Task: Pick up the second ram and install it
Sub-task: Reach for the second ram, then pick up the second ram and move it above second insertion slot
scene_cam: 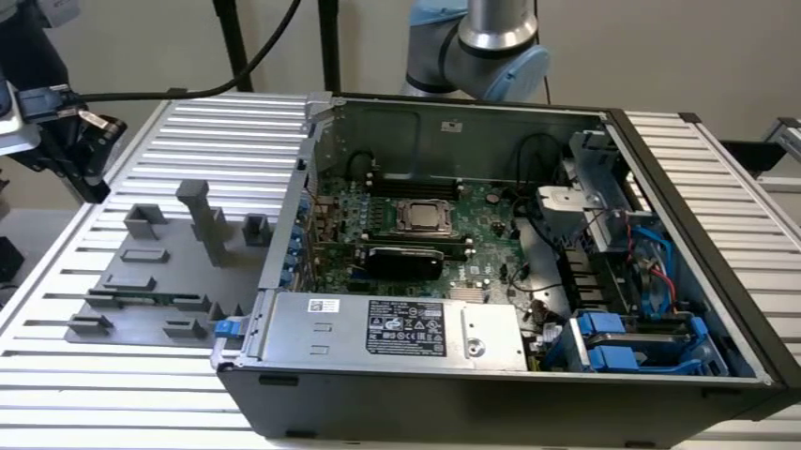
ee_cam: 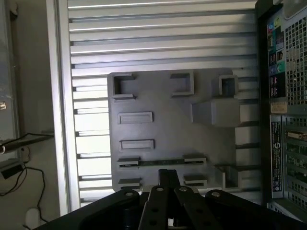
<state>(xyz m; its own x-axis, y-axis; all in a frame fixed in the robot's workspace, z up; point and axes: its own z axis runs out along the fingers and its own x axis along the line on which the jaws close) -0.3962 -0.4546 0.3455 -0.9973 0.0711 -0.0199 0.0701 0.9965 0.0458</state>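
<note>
The second ram (ee_cam: pixel 160 162) is a slim green stick standing on its long edge in a slot between small grey holder blocks on the grey holder plate (ee_cam: pixel 163 129). In the exterior view the ram (scene_cam: pixel 148 300) stands on the plate's near part (scene_cam: pixel 126 281), to the left of the open computer case. My gripper (ee_cam: pixel 169 173) hangs above the plate, its dark fingertips close to the ram's middle in the wrist view. The fingers are shut together with nothing between them. The large green motherboard (scene_cam: pixel 414 234) lies inside the case.
The open black case (scene_cam: pixel 501 375) fills the exterior view's right, with a power supply (scene_cam: pixel 400 328) at its front and blue drive bays (scene_cam: pixel 626 342). A tall grey post (scene_cam: pixel 198 220) stands on the holder plate. The ribbed metal table (scene_cam: pixel 126 394) lies beneath. Cables hang at the far left.
</note>
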